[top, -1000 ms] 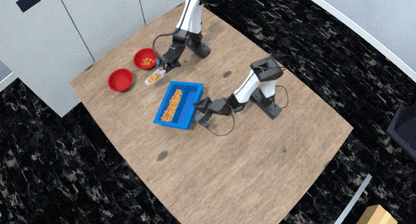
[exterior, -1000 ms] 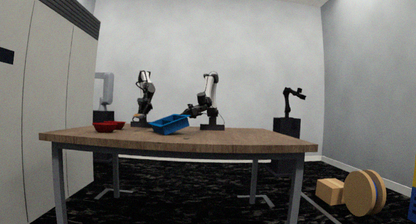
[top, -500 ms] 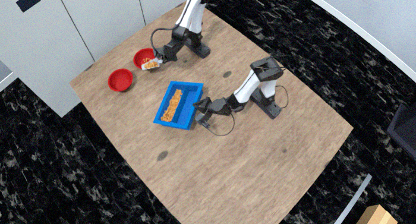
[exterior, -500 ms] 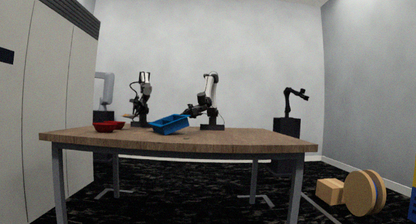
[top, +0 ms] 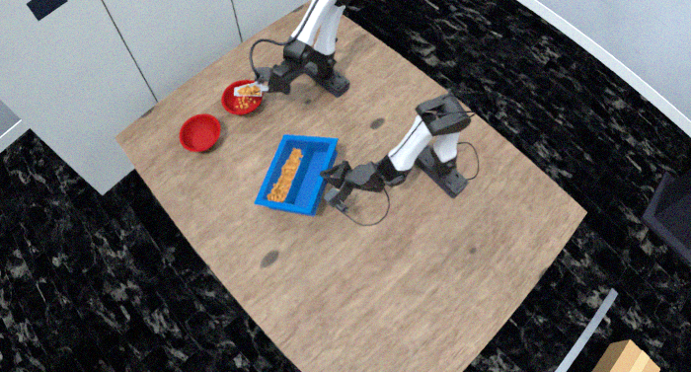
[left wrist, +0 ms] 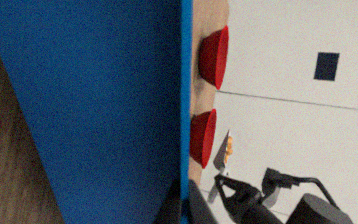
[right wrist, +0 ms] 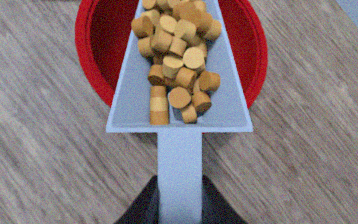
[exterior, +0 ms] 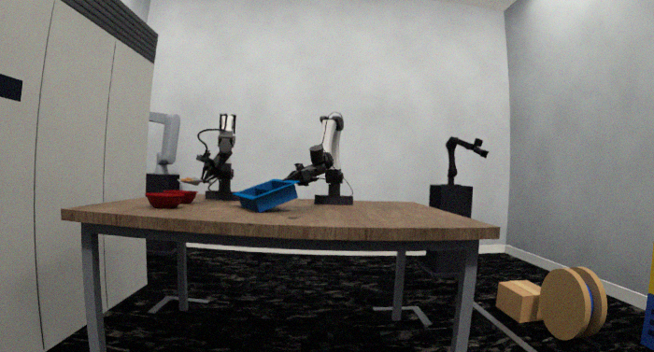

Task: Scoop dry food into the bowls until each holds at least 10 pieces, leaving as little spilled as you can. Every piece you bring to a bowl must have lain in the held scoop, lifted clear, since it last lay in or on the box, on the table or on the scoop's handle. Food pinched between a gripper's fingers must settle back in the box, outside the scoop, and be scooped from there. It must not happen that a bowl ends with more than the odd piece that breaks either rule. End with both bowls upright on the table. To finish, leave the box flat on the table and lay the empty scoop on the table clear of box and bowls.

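Observation:
My right gripper is shut on the handle of the scoop. The scoop is heaped with tan pieces and hangs above the far red bowl, which holds several pieces. The other red bowl is upright and looks empty. My left gripper is shut on the rim of the blue box, which is tilted, its gripped side raised. Food lies along its low side.
Both bowls stand on the wooden table near the edge by the pale cabinet. The box lies between the bowls and the left arm. The bases of both arms stand along the table's far side.

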Motion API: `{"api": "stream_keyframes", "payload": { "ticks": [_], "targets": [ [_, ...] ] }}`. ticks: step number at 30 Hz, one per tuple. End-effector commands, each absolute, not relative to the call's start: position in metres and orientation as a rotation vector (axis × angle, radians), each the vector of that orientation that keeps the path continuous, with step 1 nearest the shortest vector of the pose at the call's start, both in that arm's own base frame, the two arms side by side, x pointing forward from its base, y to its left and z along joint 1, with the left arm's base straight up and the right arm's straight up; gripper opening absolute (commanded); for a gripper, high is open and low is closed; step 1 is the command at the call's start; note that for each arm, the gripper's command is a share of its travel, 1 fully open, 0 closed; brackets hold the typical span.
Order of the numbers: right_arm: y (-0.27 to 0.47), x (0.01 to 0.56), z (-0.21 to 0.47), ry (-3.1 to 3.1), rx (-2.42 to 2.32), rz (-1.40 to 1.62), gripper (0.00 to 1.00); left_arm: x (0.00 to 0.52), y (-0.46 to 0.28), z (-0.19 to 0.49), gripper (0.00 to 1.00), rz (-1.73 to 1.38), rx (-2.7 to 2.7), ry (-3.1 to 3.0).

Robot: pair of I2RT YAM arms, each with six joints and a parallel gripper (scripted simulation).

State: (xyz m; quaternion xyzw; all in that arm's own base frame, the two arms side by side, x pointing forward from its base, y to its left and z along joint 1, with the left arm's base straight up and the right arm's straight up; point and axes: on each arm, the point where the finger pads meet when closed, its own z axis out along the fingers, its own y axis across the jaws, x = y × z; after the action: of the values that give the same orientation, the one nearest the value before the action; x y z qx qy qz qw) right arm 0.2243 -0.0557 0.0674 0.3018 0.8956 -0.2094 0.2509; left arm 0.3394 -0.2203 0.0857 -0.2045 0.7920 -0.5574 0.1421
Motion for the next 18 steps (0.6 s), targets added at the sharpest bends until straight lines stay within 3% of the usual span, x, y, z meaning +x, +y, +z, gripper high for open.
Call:
{"api": "stream_keyframes", "payload": {
  "ticks": [1, 18],
  "targets": [
    [-0.0546, 0.2368, 0.0817, 2.395, 0.826, -0.517, 0.00, 0.3517, -0.2271, 0.1269, 0.00, -1.643, -0.440, 2.171],
    [-0.0568, 0.2338, 0.0857, 2.449, 0.853, -0.443, 0.00, 0.3517, -0.2271, 0.1269, 0.00, -1.643, -0.440, 2.171]
  ]
}}
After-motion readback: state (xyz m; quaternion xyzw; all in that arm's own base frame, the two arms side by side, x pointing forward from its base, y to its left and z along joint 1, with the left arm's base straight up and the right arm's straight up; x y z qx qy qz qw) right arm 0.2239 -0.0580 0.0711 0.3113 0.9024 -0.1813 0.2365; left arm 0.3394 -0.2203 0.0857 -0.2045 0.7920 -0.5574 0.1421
